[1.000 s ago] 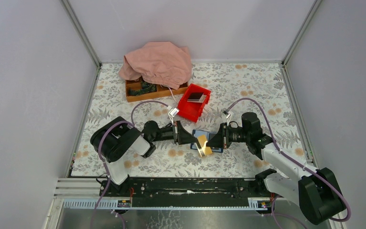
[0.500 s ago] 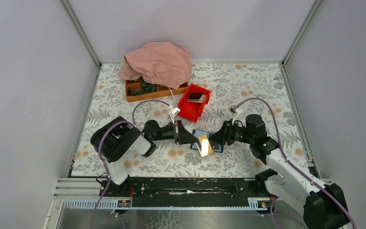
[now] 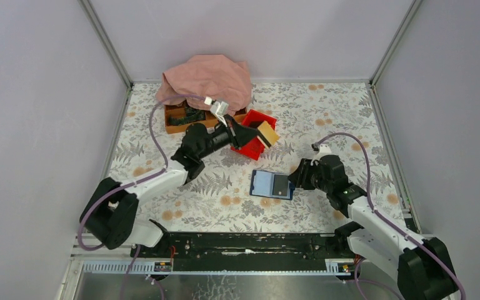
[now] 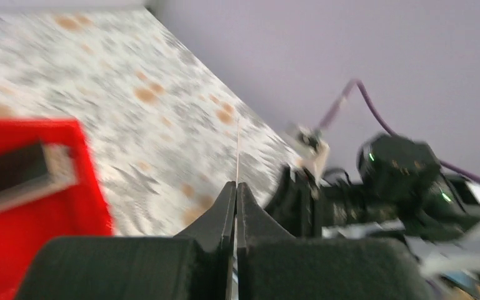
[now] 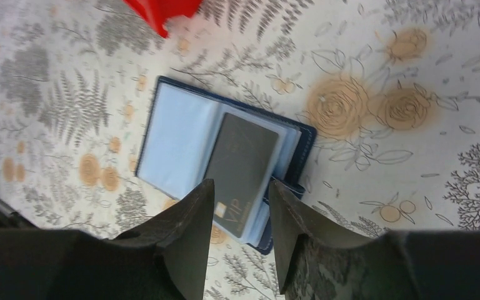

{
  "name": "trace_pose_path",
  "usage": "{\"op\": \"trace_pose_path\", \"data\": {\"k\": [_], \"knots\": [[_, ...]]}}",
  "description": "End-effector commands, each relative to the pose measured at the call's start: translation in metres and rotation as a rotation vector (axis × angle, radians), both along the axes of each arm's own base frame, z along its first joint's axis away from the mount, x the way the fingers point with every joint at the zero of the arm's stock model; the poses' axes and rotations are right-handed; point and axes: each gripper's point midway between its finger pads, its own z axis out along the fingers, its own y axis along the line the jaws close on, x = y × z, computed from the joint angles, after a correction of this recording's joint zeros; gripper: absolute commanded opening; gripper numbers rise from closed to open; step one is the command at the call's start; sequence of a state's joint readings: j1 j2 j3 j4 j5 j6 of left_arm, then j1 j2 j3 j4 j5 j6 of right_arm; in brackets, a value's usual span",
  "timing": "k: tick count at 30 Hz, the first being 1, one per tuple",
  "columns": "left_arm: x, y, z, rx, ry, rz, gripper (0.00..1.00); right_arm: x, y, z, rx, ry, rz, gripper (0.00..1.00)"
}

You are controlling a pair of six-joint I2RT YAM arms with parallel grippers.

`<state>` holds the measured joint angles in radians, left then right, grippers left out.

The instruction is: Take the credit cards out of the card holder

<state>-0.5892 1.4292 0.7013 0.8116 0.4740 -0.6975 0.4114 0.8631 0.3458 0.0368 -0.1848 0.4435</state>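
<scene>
A: How many cards can be counted, and where?

B: Two are plainly seen. One gold card (image 3: 268, 134) is pinched by the left gripper (image 3: 259, 132), whose fingers are pressed flat upon it. From the left wrist only the card's thin edge is shown. One dark card (image 5: 240, 164) is lodged in the one holder (image 3: 264, 184), in the panel at its 3 o'clock side.

A: And the holder itself?

B: It is laid open on the table (image 3: 325, 119), near the middle. One red bin (image 3: 248, 149) is found at about 11 o'clock from it, a small gap apart.

A: Is anything seen in the bin?

B: One dark flat piece (image 4: 19, 175) is made out there from the left wrist, too blurred to be named. In the overhead view the gold card is held above the bin's 2 o'clock corner. The rim is not touched.

A: What of the right gripper (image 5: 240, 185)?

B: It is spread, with nothing gripped. It is placed at the holder's 3 o'clock edge, and from its own wrist the near end of the dark card is framed between its fingers.

A: Anything else?

B: One wooden tray (image 3: 176, 122) is seen at 10 o'clock from the bin, half covered by one pink cloth (image 3: 209, 78).
</scene>
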Motion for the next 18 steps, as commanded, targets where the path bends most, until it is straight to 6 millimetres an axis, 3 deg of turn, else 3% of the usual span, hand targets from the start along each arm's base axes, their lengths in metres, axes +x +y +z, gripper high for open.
{"op": "trace_pose_path", "data": {"k": [1,12,18], "knots": [[0.049,0.039,-0.024,0.324,-0.064,0.304,0.0,0.012,-0.003,-0.01,-0.004,-0.011,-0.045,0.44],[0.102,0.074,-0.001,0.503,-0.304,0.575,0.0,0.012,-0.006,-0.036,-0.029,0.037,-0.064,0.44],[0.122,0.083,-0.016,0.641,-0.361,0.635,0.0,0.013,-0.005,-0.04,-0.033,0.044,-0.061,0.44]]}}
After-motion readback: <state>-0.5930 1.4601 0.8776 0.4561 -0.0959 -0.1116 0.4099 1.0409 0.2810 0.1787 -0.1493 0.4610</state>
